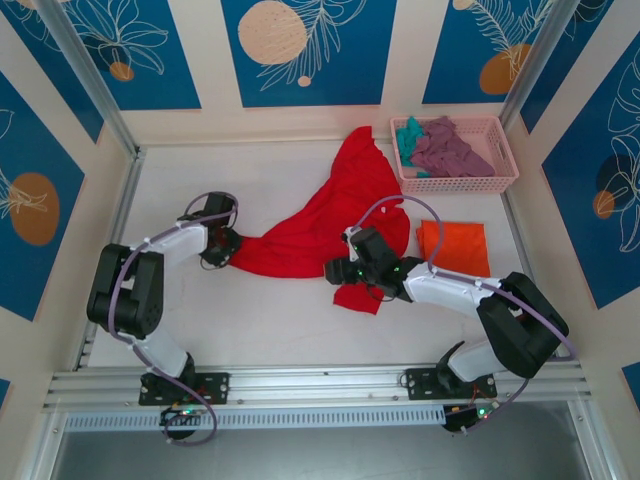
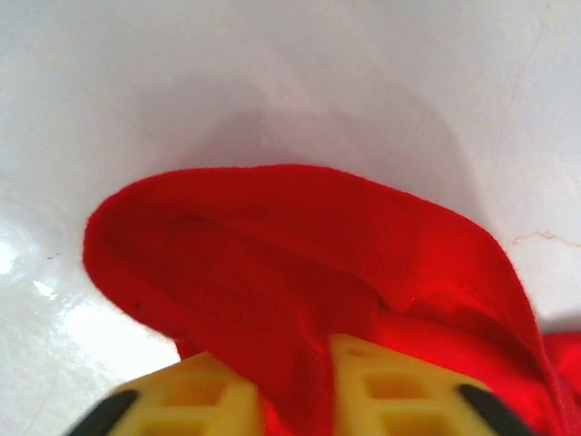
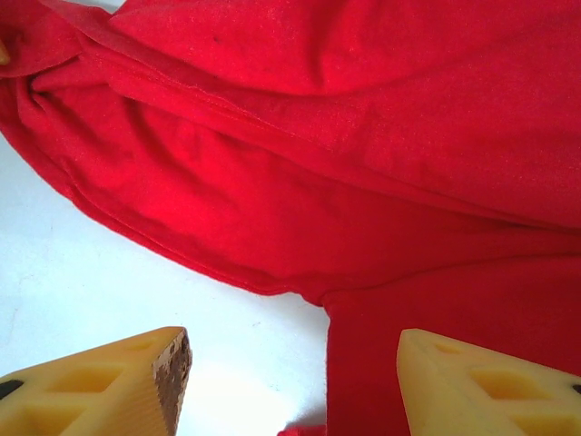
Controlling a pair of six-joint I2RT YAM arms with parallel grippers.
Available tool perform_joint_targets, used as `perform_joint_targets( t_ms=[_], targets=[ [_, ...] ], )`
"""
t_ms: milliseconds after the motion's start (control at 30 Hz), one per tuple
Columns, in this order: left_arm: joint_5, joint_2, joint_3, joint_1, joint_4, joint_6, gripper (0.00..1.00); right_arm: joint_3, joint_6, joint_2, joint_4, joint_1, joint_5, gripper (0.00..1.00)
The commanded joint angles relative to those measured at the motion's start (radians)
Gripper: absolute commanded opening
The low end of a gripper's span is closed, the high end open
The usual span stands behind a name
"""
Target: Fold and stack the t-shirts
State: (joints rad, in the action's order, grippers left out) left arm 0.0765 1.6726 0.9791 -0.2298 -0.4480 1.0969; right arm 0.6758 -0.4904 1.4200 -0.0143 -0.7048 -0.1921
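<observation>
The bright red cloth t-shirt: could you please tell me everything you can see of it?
The bright red cloth t-shirt lies unfolded and rumpled on the white table, stretching diagonally from near left to far right. It looks soft, with stitched hems. The yellow fingers of the left gripper pinch a fold at its left end; the right gripper hangs open over its near edge.

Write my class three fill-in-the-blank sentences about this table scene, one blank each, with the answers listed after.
The left arm's jaws pinch the red t-shirt; the right arm's jaws stand ___.
The folded t-shirt right of the red one is coloured ___.
The teal t-shirt and the purple t-shirt lie in the pink ___.
Missing: open; orange; basket.
</observation>
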Motion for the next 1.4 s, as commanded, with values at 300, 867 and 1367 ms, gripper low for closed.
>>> perform_joint_targets(
  t_ms=[300, 867, 1367],
  targets=[
    [-0.175, 0.034, 0.009, 0.128, 0.155, 0.161, 0.05, 0.022, -0.015, 0.049, -0.034, -0.005, 0.003, 0.62],
    [-0.249, 0.128, -0.02, 0.228, 0.29, 0.279, 0.49, -0.107, -0.332, 0.041, 0.015, 0.096, 0.09, 0.56],
    [-0.018, -0.24, -0.099, 0.213, 0.02, -0.25, 0.99, -0.101, -0.348, 0.003, 0.155, 0.234, 0.055, 0.55]
  ],
)
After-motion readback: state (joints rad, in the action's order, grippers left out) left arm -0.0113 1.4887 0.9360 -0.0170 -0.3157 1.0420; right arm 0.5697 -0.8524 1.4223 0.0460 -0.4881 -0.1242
